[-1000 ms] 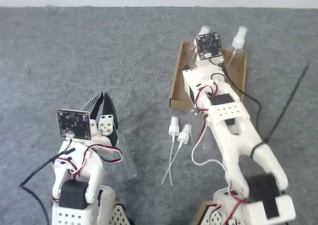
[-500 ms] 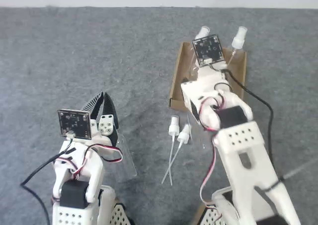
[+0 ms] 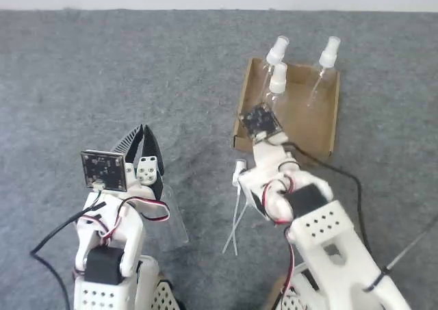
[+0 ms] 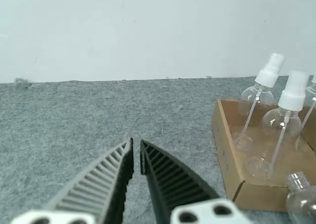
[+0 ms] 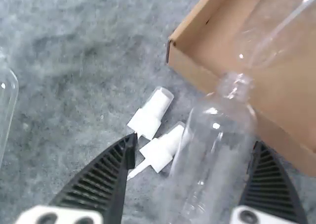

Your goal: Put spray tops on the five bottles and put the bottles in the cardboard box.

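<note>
The cardboard box (image 3: 321,122) holds three clear bottles with white spray tops (image 3: 277,81); it also shows at the right side of the left wrist view (image 4: 226,150). My right gripper (image 5: 192,145) is open just in front of the box (image 5: 207,41), and an uncapped clear bottle (image 5: 217,135) stands between its fingers without being clamped. Two loose spray tops (image 5: 150,116) lie beside that bottle, their tubes trailing over the carpet (image 3: 234,221). Another uncapped bottle (image 3: 172,214) lies by the left arm. My left gripper (image 4: 137,145) hangs shut and empty above the carpet (image 3: 142,131).
Grey carpet (image 3: 102,70) covers the table, with open room at the left and far side. A black cable (image 3: 356,187) trails beside the right arm. A white wall (image 4: 148,26) rises behind the table's far edge.
The right arm has pulled back from over the box to its front edge, uncovering the three capped bottles. The left arm has stayed put.
</note>
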You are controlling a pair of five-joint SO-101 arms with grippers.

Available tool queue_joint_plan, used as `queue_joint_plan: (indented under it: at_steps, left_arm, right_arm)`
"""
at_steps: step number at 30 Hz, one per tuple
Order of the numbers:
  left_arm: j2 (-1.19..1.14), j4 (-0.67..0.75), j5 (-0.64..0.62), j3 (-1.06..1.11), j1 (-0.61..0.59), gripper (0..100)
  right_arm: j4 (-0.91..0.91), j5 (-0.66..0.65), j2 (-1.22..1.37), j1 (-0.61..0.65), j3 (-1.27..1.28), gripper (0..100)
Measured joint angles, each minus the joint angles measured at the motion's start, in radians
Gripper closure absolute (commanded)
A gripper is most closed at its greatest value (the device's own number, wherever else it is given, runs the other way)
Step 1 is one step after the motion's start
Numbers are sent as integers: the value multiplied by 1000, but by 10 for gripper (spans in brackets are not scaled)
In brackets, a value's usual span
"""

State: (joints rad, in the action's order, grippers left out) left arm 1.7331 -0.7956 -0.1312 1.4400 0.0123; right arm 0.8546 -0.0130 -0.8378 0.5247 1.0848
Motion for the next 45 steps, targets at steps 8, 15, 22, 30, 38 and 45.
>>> queue_joint_plan:
  at_steps: [8,15,22,30,38,45]
  left_arm:
    - [0,0,0,0,0,985]
    - [0,0,0,0,0,985]
    - [0,0,0,0,0,985]
    - [0,0,0,0,0,985]
    - [0,0,0,0,0,985]
    - [0,0,0,0,0,985]
  right_arm:
    - [-52,72,-46,0,91,706]
    - [-77,94,-46,-29,89,706]
    - [-140,94,54,-41,89,706]
    - [-146,94,95,-54,89,824]
    - [-146,94,95,-49,89,879]
    - [-115,94,95,-49,89,880]
